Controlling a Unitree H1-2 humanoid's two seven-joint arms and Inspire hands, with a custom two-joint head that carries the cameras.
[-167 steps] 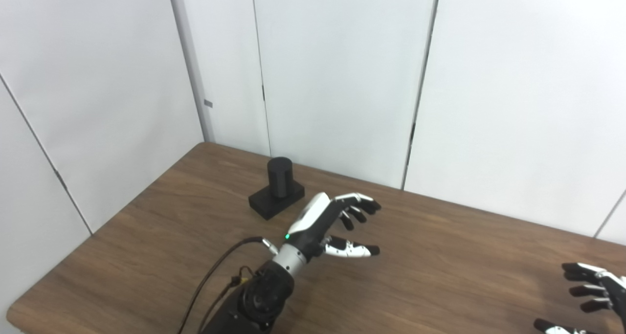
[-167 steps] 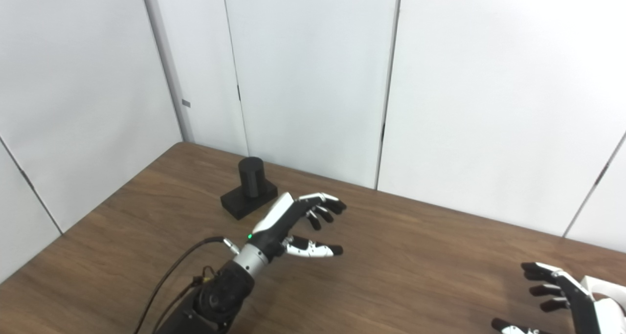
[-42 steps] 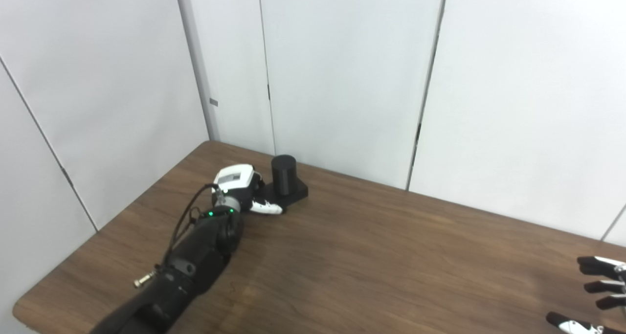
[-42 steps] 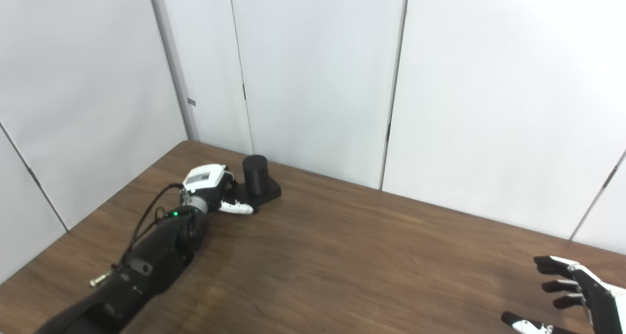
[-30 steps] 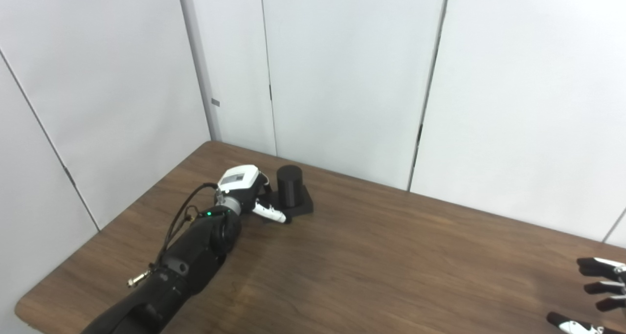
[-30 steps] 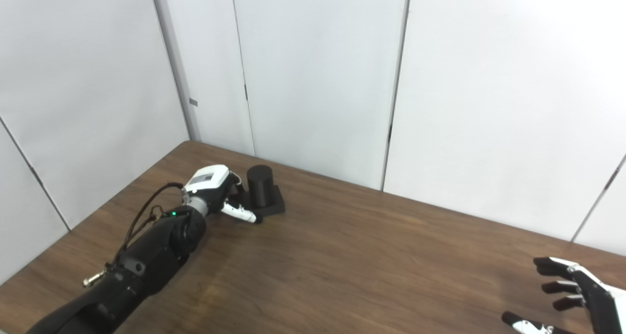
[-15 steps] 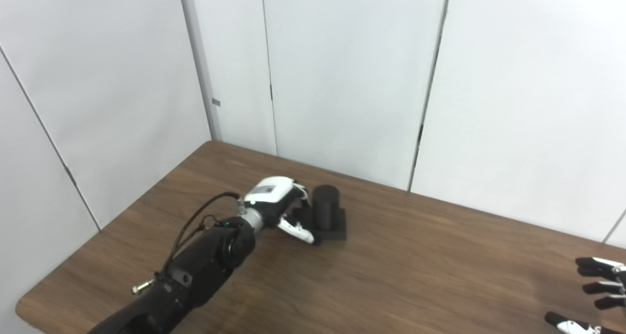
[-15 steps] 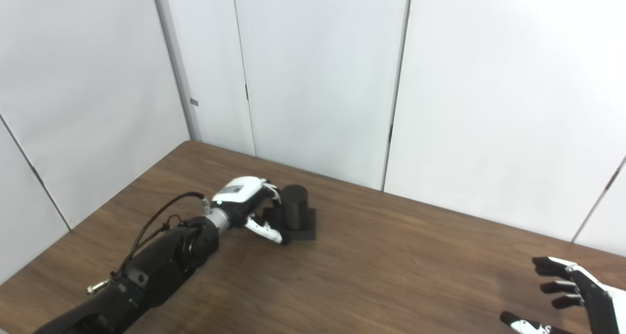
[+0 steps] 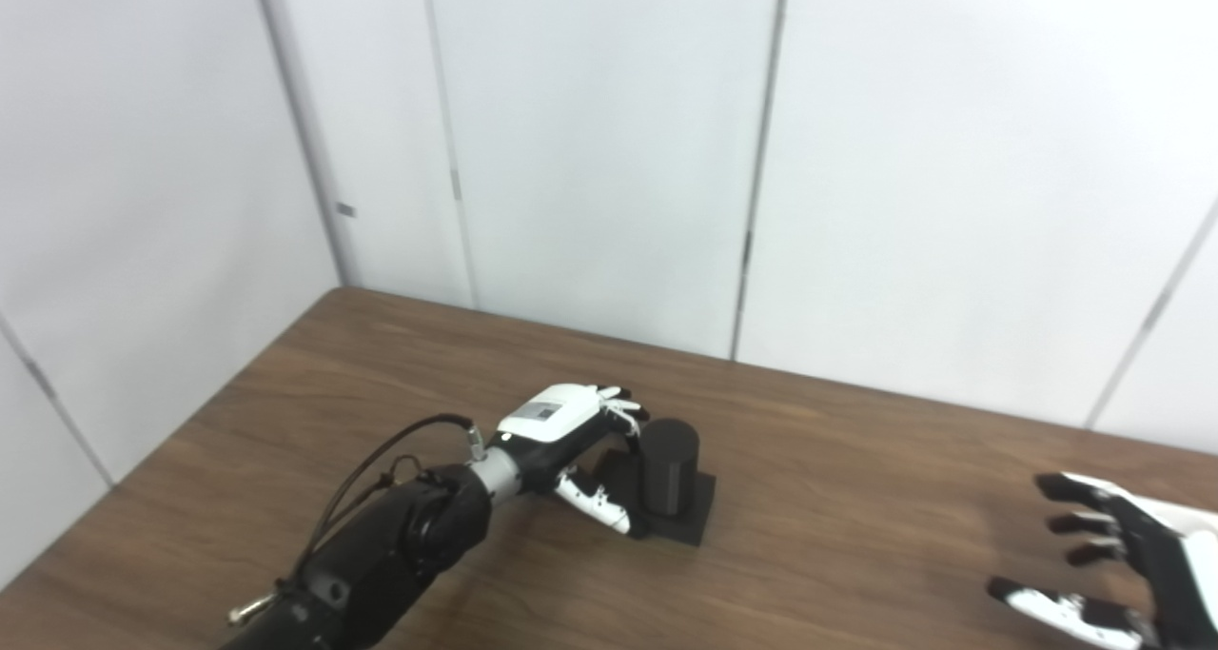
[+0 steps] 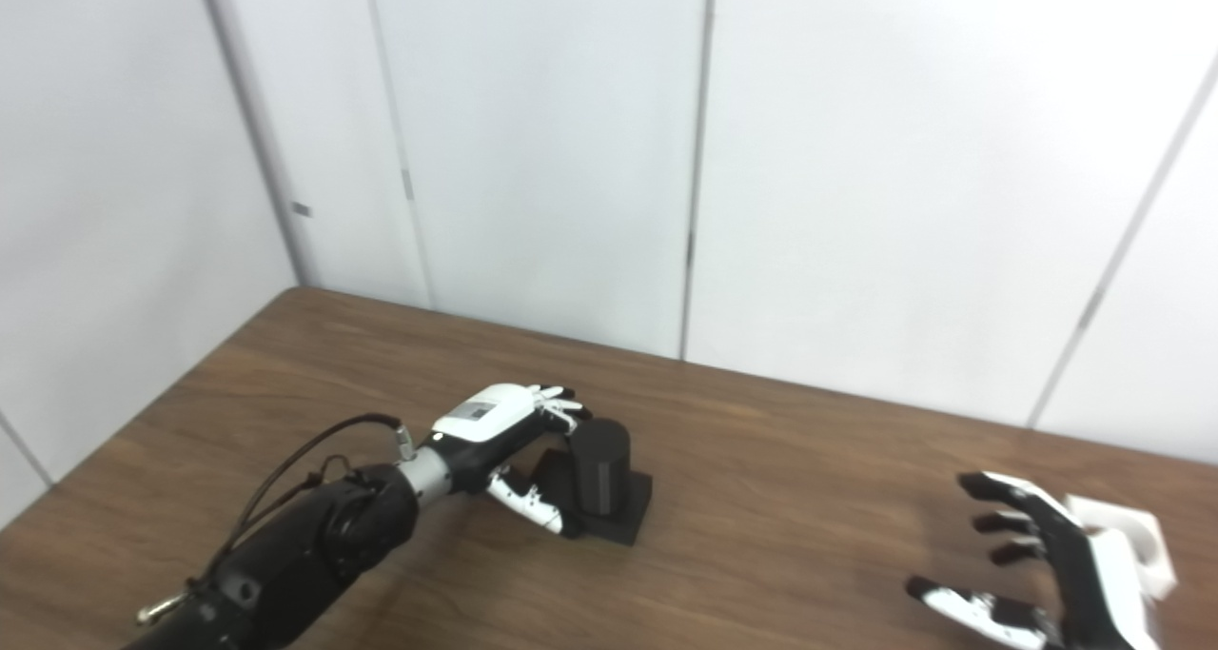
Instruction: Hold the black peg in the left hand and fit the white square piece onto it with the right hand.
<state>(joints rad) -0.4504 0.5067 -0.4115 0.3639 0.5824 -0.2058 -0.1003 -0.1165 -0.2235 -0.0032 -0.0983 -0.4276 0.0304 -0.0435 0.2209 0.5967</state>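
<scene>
The black peg (image 9: 669, 464), a short upright cylinder on a square black base, stands on the brown table (image 9: 856, 450) left of the middle. My left hand (image 9: 571, 431) is shut on it from the left: fingers curl against the cylinder and the thumb lies along the base's near edge. My right hand (image 10: 1028, 564) hovers open, fingers spread, at the lower right corner. Just behind it lies the white square piece (image 10: 1132, 534), partly hidden by the hand and seen more fully in the right eye view.
White wall panels (image 9: 609, 155) rise right behind the table's far edge and along its left side. Bare wood stretches between the peg and my right hand. A black cable (image 9: 381, 469) loops over the left forearm.
My left hand has closed on the peg and dragged it from the far left corner toward the table's middle. The view has also swung right. The right hand has stayed open.
</scene>
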